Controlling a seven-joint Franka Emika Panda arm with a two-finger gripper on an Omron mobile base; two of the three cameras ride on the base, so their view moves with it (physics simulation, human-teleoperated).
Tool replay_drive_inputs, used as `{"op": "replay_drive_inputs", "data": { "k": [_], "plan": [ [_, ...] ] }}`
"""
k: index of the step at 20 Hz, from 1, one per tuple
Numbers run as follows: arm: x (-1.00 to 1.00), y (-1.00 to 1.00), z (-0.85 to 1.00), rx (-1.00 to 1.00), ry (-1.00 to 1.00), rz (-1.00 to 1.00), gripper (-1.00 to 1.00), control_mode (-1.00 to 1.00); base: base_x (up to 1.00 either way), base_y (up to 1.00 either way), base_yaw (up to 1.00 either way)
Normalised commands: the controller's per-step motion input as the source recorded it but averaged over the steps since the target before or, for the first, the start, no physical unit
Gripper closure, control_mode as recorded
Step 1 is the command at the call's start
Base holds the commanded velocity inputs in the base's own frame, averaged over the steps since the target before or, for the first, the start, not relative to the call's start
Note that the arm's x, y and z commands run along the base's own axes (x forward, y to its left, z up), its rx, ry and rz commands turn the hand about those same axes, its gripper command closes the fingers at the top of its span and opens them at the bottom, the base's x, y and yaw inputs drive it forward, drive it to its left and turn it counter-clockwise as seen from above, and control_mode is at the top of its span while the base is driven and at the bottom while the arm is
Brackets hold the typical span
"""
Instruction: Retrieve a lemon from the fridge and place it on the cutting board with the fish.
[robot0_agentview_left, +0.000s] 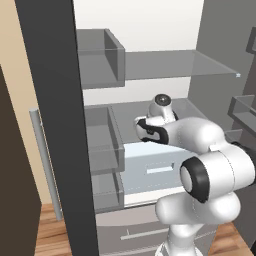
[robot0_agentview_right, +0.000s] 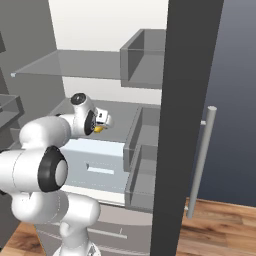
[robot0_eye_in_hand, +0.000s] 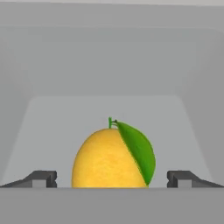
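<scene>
Left base view: my arm reached into the open fridge (robot0_agentview_left: 150, 30), wrist over the grey shelf (robot0_agentview_left: 125, 112) above the pale drawer (robot0_agentview_left: 150, 167). Door bins stood to the left. I could not make out the fingers from here.

Right base view: same reach from the other side. The gripper (robot0_agentview_right: 104, 120) hung low over that middle shelf, with a scrap of yellow, the lemon (robot0_agentview_right: 98, 129), showing just beneath the hand. A silver bar handle (robot0_agentview_right: 200, 160) ran down the open door at right.

Hand view: the lemon (robot0_eye_in_hand: 109, 159) sat upright on the shelf, green leaf (robot0_eye_in_hand: 139, 151) on its right flank, squarely between the two finger tips (robot0_eye_in_hand: 41, 178). The jaws stood spread wide, apart from the fruit on both sides; nothing was grasped.

Progress, as I judged it: fridge opened, lemon found and lined up. Left to do: close on it, lift it out, carry it to the cutting board with the fish and set it down.
</scene>
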Motion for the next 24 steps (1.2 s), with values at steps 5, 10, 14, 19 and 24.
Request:
{"op": "replay_drive_inputs", "data": {
  "k": [5, 10, 14, 19, 24],
  "plan": [
    [0.03, 0.00, -0.12, 0.00, 0.05, 0.00, -1.00, -1.00, 0.00, 0.00, 0.00],
    [0.00, 0.00, -0.01, 0.00, 0.01, 0.00, -1.00, -1.00, 0.00, 0.00, 0.00],
    [0.01, 0.00, 0.00, 0.00, 0.00, 0.00, -1.00, -1.00, 0.00, 0.00, 0.00],
    [0.02, 0.00, -0.02, 0.00, 0.00, 0.00, 1.00, -1.00, 0.00, 0.00, 0.00],
    [0.00, 0.00, -0.01, 0.00, 0.00, 0.00, 1.00, -1.00, 0.00, 0.00, 0.00]
  ]
}}
